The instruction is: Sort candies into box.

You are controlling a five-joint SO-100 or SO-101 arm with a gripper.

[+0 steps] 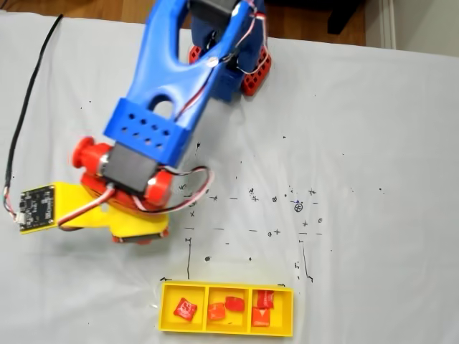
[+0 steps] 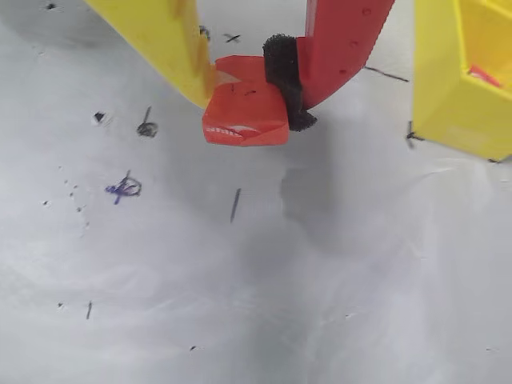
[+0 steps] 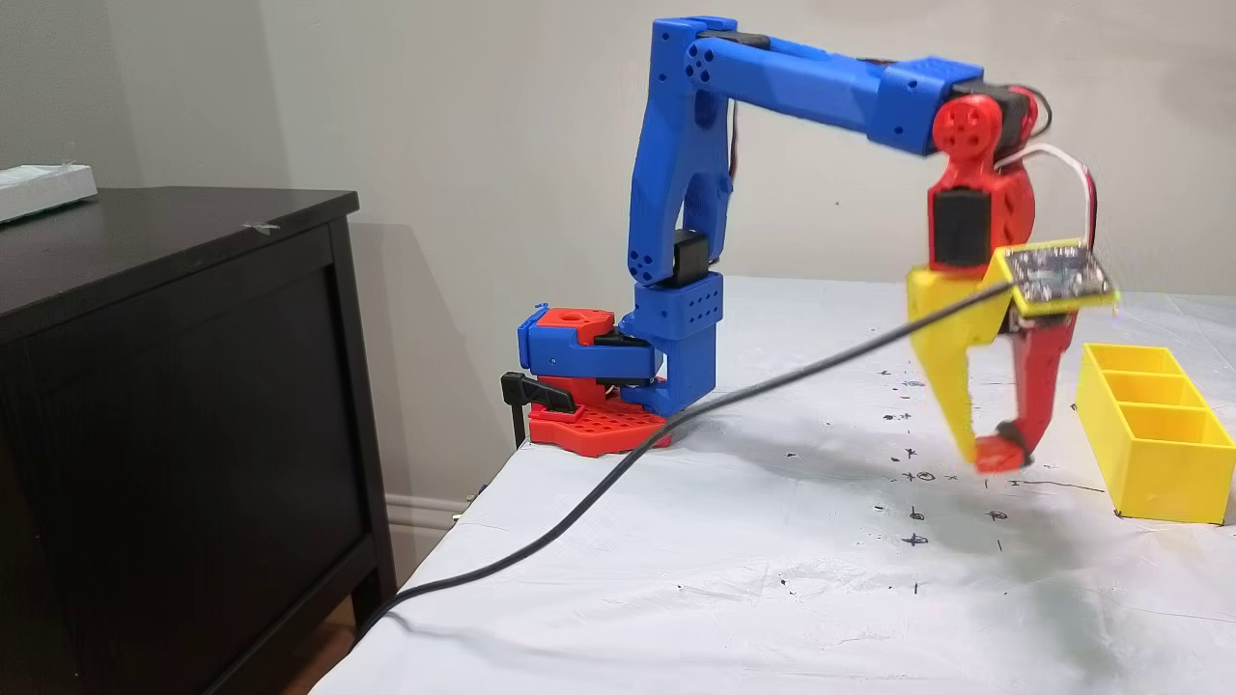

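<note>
While the gripper [image 2: 252, 108] sits at upper centre of the wrist view, it's clamped on one candy [image 2: 244, 112], an orange-red square with white print on its front edge, pinched between the yellow finger [image 2: 164, 40] on the left and the red finger's black foam pad [image 2: 284, 80] on the right. Candy is off the white table cover [image 2: 240, 280]; its shadow falls just below and right of it.

Side fixed view: gripper [image 3: 995, 449] at right centre, pointing down, candy [image 3: 995, 454] at the tips just above the cover, left of the box [image 3: 1154, 454]. Box is near but apart from the gripper, at the right edge of the frame. Blue arm [image 3: 792, 82] arches over from its red base [image 3: 589, 425] at centre. Black cable [image 3: 676, 425] runs from the wrist board down to lower left. Dark cabinet [image 3: 174, 386] fills the left side.

Top-down fixed view: box [image 1: 226, 330] at bottom centre, three compartments in a row. Left compartment holds one candy [image 1: 185, 309], middle holds two [image 1: 216, 311] [image 1: 234, 303], right holds two [image 1: 265, 299] [image 1: 260, 317]. Arm's wrist and yellow bracket [image 1: 86, 208] sit at left centre, above and left of the box. Black pen marks [image 1: 297, 206] are scattered over the cover at centre.
</note>
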